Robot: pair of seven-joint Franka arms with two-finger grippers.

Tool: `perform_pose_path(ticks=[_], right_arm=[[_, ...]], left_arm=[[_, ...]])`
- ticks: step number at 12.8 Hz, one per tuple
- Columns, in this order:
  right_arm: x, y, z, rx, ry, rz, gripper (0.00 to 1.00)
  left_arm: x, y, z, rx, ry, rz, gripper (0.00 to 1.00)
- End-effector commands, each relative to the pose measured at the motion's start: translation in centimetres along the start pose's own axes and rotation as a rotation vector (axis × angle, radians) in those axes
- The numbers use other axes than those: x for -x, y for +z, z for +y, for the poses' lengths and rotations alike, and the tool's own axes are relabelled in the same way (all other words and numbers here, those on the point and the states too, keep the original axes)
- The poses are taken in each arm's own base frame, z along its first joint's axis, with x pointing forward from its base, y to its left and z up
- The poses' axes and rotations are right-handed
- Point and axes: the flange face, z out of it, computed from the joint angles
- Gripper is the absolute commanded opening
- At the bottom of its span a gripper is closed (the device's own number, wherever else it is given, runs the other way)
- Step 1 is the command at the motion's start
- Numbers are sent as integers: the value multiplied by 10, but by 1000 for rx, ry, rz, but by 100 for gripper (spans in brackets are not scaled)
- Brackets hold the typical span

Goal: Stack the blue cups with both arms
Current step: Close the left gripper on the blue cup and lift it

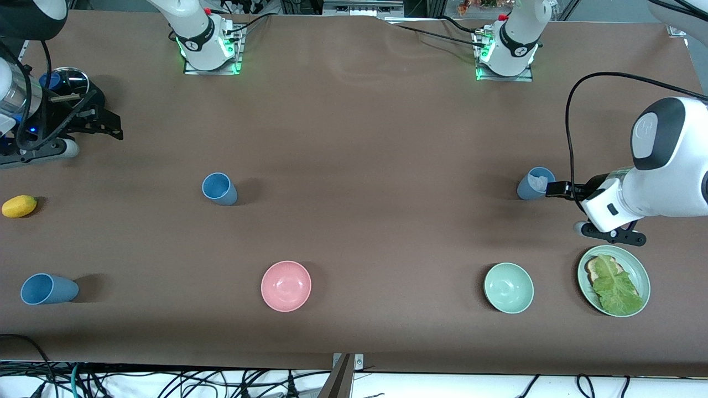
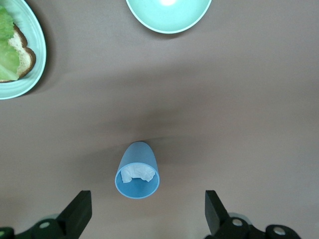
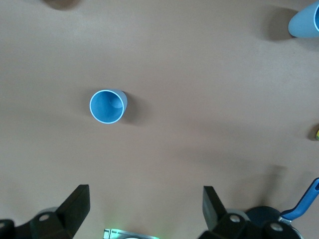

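Hovering with my left gripper (image 1: 553, 189) well above the table at the left arm's end, jaws spread wide, fingers (image 2: 79, 211) empty. The gripper's tips hang above and near a blue cup (image 1: 534, 183), which stands upright with crumpled white paper inside (image 2: 137, 173); taken from that cup, the green bowl (image 1: 509, 287) lies at about 6 o'clock in the front view and the plate (image 1: 641, 276) carrying bread and lettuce at about 5 o'clock.

My right gripper (image 1: 113, 130) hangs over the right arm's end, jaws likewise wide apart, holding nothing, close to the black pot (image 1: 69, 82). A second blue cup (image 1: 219, 188) stands upright toward that end. A third blue cup (image 1: 48, 289) stands nearer the front camera, with the pink bowl (image 1: 286, 286) at its 3 o'clock and a yellow fruit (image 1: 19, 205) at its 12 o'clock.
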Motion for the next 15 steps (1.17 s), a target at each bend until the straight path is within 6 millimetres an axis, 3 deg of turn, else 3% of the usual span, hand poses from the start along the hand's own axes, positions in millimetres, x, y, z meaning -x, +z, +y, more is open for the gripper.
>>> perform_pose_path(ticks=[1,6,10,15], right_arm=[[0,-2,-2,3,2,-11,100],[-1,7,-10,0,-3,-28,100],[-1,7,-9,-1,-1,-30,100],[-1,6,-5,0,-8,-22,100]], left_arm=[[3,8,0,-24,1,-30,100],[24,31,15,-41,10,-30,100],[47,72,16,-56,-18,3,100],[58,122,18,-57,-84,-1,100]])
